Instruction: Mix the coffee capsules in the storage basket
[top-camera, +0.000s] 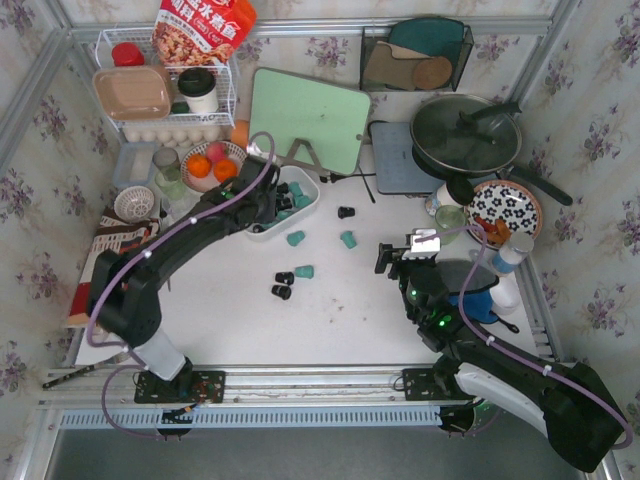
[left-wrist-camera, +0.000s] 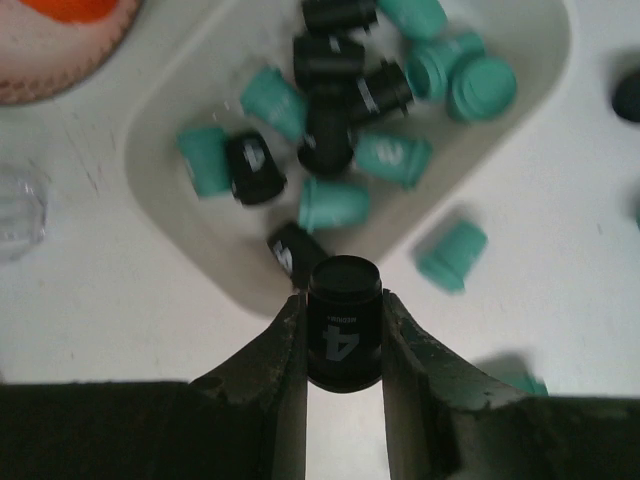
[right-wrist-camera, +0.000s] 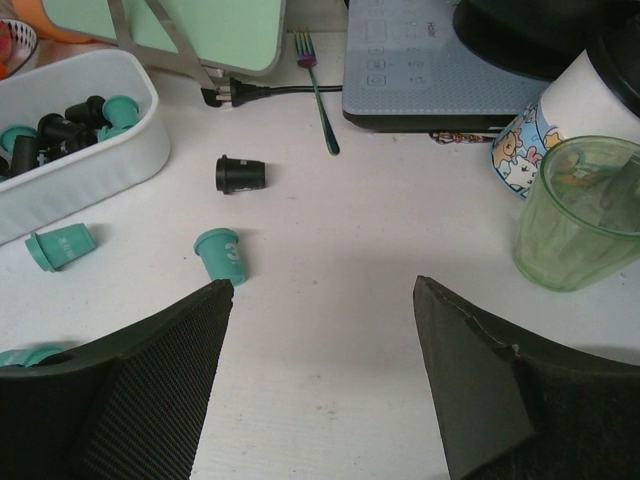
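The white storage basket (top-camera: 309, 199) sits left of centre and holds several teal and black coffee capsules (left-wrist-camera: 330, 140). My left gripper (top-camera: 266, 206) hovers over the basket's near rim (left-wrist-camera: 190, 262), shut on a black capsule marked 4 (left-wrist-camera: 344, 335). In the top view, three teal capsules (top-camera: 296, 238) (top-camera: 348, 240) (top-camera: 303, 271) and three black ones (top-camera: 346, 212) (top-camera: 284, 277) (top-camera: 281, 292) lie loose on the table. My right gripper (top-camera: 398, 258) (right-wrist-camera: 322, 283) stands open and empty above bare table. Ahead of it lie a black capsule (right-wrist-camera: 240, 175) and a teal one (right-wrist-camera: 222, 255).
A green cutting board (top-camera: 308, 120) leans behind the basket, with a fork (right-wrist-camera: 317, 90) beside it. An induction hob (top-camera: 405, 160), a lidded pan (top-camera: 465, 130) and a green cup (right-wrist-camera: 578, 215) stand on the right. A fruit bowl (top-camera: 213, 165) and a wire rack (top-camera: 165, 90) are at the back left.
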